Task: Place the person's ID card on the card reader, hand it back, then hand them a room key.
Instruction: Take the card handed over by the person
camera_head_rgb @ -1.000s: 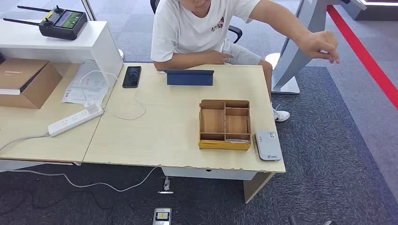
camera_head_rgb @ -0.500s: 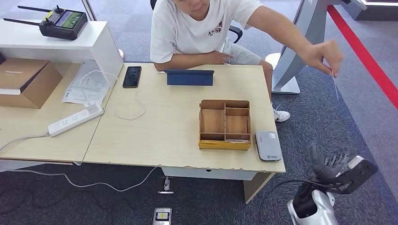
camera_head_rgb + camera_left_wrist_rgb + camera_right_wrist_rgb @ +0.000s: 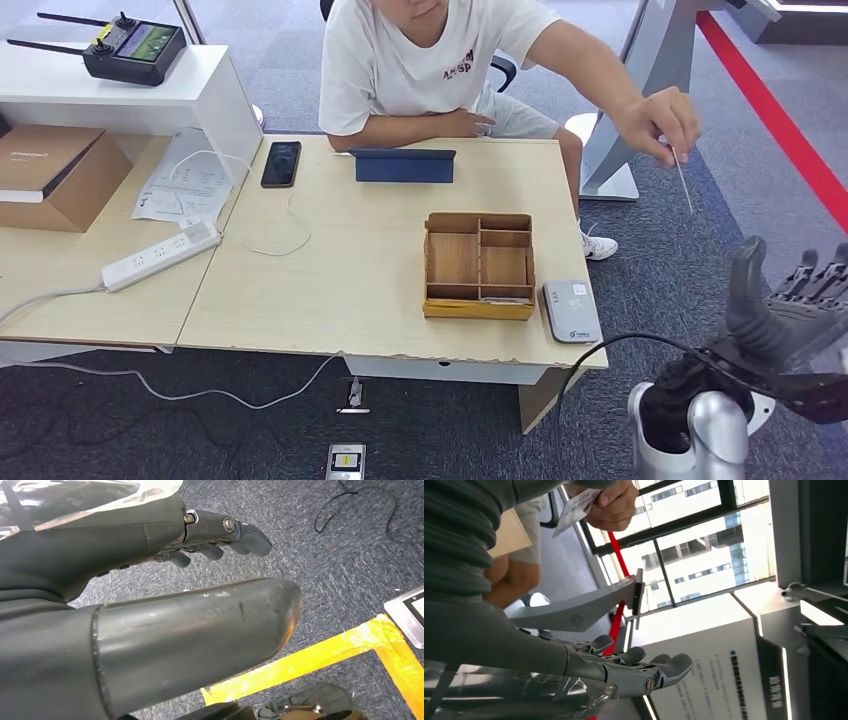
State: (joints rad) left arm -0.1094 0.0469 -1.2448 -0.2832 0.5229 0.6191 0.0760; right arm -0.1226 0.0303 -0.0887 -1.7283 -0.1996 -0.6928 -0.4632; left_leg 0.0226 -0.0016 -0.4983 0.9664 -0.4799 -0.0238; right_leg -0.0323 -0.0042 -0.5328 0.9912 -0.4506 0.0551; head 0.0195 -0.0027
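ID card (image 3: pixel 682 180) seen edge-on as thin pale sliver, pinched in person's hand (image 3: pixel 660 120) above right hand (image 3: pixel 790 315), apart; right hand empty w/ fingers spread; left hand (image 3: pixel 150 595) empty, fingers loose

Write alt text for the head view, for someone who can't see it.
A seated person's hand holds an ID card out beside a wooden desk, above the robot's raised, empty right hand. On the desk sit a compartment box and a grey card reader.
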